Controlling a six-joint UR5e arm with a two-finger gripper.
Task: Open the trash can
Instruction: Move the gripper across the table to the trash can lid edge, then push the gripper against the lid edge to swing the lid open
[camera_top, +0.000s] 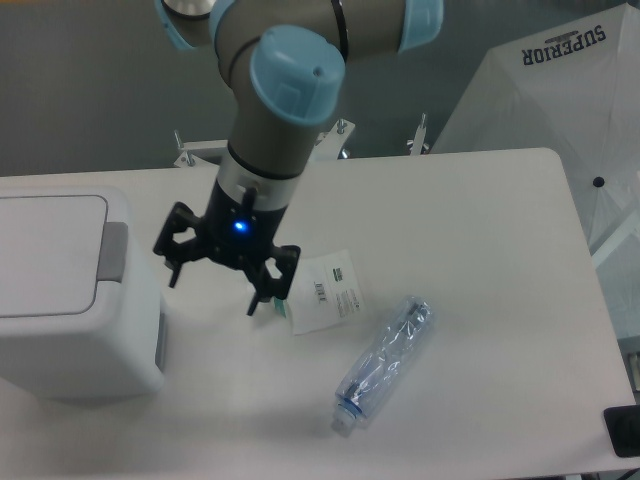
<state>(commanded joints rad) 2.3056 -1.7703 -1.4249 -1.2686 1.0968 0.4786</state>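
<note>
While its flat lid lies closed, the trash can (75, 300) sits at the left edge of the frame, a white boxy bin with a grey push tab on the lid's right side and a grey strip down its right wall. Just right of it, above the table (480, 220), hangs the gripper (213, 292), pointing down, apart from the bin. Fingers (259, 293) spread wide, nothing between them; a blue light glows on the wrist. Arm with light-blue joint caps reaches in from upper centre. Right of the gripper, centre frame, a white flat packet (322, 292) with printed label lies on the table, its left edge partly hidden behind one finger. Lower right of that, a clear crushed plastic bottle (385, 363) lies on its side, cap toward the lower left. Upper right corner: white fabric (560, 90) printed "SUPERIOR".
</note>
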